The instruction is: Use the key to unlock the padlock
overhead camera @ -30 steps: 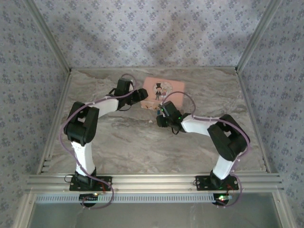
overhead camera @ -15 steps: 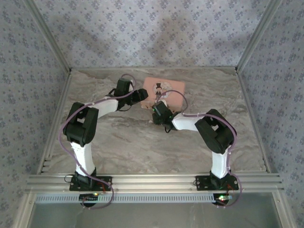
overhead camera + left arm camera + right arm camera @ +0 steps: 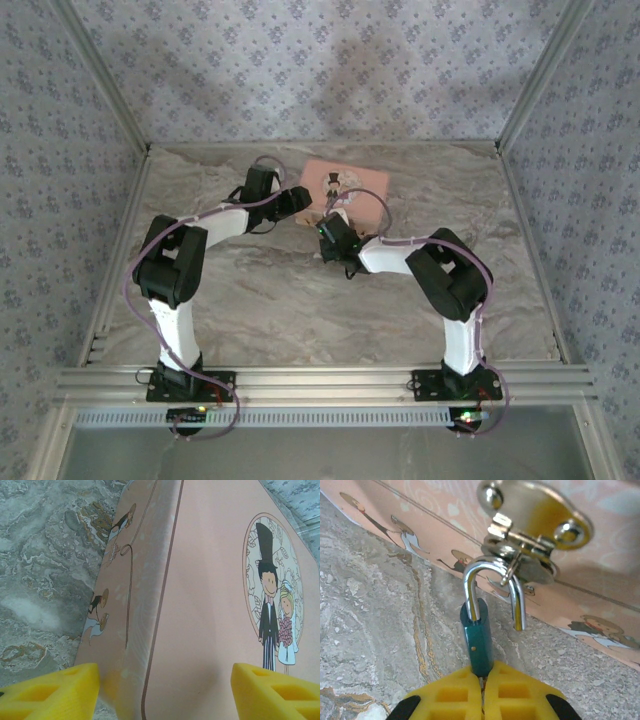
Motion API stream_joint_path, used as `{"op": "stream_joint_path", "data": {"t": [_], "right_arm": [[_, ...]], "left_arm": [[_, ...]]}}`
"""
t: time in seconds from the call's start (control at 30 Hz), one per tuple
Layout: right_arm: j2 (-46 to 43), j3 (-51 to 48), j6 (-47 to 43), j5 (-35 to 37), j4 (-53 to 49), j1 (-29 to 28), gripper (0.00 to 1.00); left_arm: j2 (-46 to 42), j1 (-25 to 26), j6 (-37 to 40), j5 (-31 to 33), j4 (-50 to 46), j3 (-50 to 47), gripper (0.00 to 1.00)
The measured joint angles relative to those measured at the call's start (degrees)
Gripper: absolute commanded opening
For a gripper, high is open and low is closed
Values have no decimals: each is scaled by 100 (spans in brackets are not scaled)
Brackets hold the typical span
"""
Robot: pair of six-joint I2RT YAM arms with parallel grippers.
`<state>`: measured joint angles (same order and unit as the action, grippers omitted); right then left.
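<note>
Padlock [image 3: 476, 645] is hung by its silver shackle [image 3: 485, 575] from the hasp [image 3: 535, 525] of the pink tin [image 3: 210, 580], with one shackle leg free of the body. Its lower end is just above the closed fingers of the right gripper [image 3: 482, 674]. The left gripper [image 3: 165, 674] is held open, its fingers spread either side of the tin's edge.

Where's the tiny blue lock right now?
In the right wrist view, the padlock hangs from the silver clasp on the pink tin, just above the right gripper.
</note>
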<state>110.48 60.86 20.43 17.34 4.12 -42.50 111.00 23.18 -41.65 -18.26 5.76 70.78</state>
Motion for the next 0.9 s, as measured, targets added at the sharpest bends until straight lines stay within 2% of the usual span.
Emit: {"op": "stream_joint_path", "data": {"t": [0.27,0.4,0.57,0.8,0.83,0.87,0.9], "right_arm": [[-455,-251,-728,-483,-514,44,0],[-658,-240,-1268,-1073,-944,227,0],[-678,-76,-1978,-1611,-1552,501,0],[-697,-15,-2549,-1934,-1858,619,0],[-702,-15,-2581,-1954,-1864,632,3],[-710,-15,-2588,-1954,-1862,632,13],[-723,-15,-2562,-1937,-1847,632,19]], "left_arm": [[0,-181,2,-17,0,0,69],[0,-282,2,-17,2,0,69],[0,-308,2,-20,2,0,69],[0,-321,2,-20,2,42,69],[0,-328,4,-20,4,57,69],[0,-334,4,-20,11,72,69],[0,-352,2,-22,35,76,70]]}}
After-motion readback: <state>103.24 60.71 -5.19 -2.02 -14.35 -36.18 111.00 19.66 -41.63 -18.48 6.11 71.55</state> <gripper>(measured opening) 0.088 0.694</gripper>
